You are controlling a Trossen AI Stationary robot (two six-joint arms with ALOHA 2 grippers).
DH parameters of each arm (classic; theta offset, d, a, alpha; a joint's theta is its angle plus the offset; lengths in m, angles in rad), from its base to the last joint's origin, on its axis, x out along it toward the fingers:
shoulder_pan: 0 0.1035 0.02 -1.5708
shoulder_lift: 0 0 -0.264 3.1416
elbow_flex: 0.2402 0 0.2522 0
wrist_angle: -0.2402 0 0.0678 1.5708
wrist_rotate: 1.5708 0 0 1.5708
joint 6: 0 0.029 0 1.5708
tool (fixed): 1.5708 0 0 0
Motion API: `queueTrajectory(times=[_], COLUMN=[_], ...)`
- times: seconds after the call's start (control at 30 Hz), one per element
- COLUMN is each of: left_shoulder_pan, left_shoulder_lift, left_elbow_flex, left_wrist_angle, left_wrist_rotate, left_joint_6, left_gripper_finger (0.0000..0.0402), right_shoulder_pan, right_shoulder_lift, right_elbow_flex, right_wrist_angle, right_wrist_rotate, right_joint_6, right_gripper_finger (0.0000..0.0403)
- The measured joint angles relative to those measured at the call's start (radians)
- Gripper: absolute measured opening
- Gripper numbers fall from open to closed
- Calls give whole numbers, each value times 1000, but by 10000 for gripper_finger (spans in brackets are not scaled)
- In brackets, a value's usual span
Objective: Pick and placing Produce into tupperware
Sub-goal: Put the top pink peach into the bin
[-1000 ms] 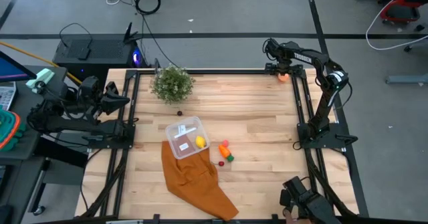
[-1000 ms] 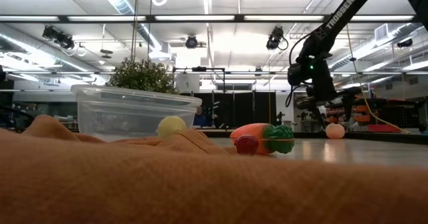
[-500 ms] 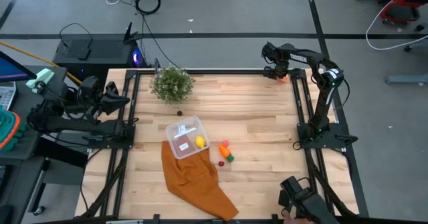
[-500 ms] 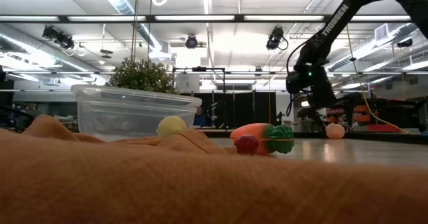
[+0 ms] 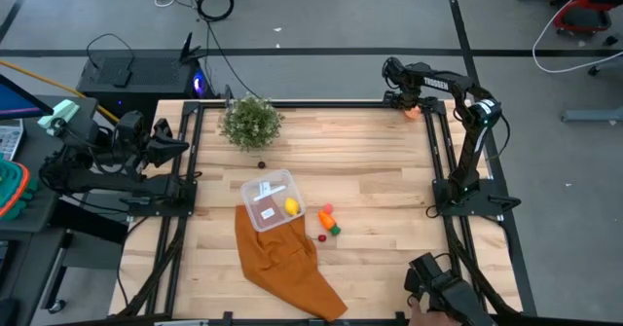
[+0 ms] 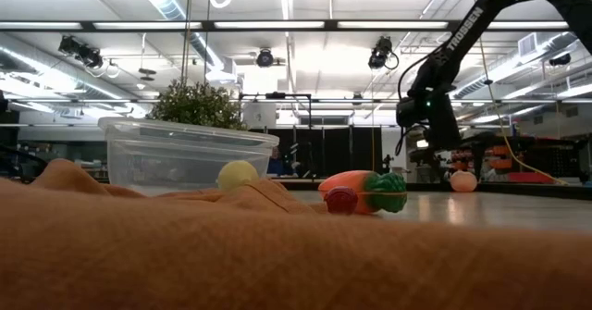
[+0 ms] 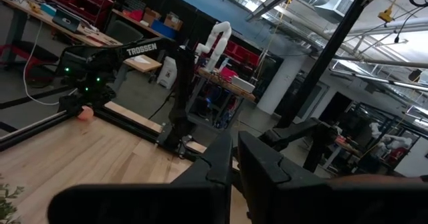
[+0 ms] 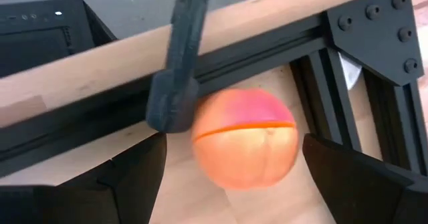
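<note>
The tupperware (image 5: 268, 199) is a clear box with its near part on a rust cloth; the yellow lemon (image 5: 291, 206) lies inside it. The carrot (image 5: 330, 221) and a red piece (image 5: 321, 237) lie on the wood to its right. A peach-orange ball (image 5: 413, 113) sits at the table's far right corner. My right gripper (image 5: 405, 99) hovers over that ball, open. In the right wrist view its fingers (image 8: 127, 177) stand on either side of the ball (image 8: 244, 140) without touching it. My left gripper (image 7: 234, 164) waits off the table's left edge, shut.
A bushy potted plant (image 5: 251, 122) stands at the far left, with a small dark red piece (image 5: 261, 165) near it. The black frame rails (image 5: 438, 141) run close beside the ball. The rust cloth (image 5: 287, 263) spreads toward the near edge. Bare wood lies across the middle.
My right gripper has come down slightly, staying over the peach-orange ball at the far right corner. The ball and the other produce have stayed where they were.
</note>
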State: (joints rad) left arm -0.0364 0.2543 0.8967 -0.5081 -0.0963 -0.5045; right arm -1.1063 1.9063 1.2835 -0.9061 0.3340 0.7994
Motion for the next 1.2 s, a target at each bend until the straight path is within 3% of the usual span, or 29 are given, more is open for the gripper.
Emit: queueTrajectory(times=[0.37,0.77,1.2], left_shoulder_pan=[0,0,0], left_shoulder_lift=[0,0,0], left_elbow_flex=[0,0,0], left_wrist_angle=[0,1,0], left_wrist_rotate=[0,0,0], left_joint_6=[0,-1,0], left_gripper_finger=[35,25,32], right_shoulder_pan=[-13,-10,47], right_shoulder_lift=[-1,-2,-2], right_elbow_flex=[-24,-27,-11], right_wrist_angle=[13,22,-15], right_wrist_rotate=[1,14,-10], right_joint_6=[-6,-10,-17], right_gripper_finger=[301,191,211])
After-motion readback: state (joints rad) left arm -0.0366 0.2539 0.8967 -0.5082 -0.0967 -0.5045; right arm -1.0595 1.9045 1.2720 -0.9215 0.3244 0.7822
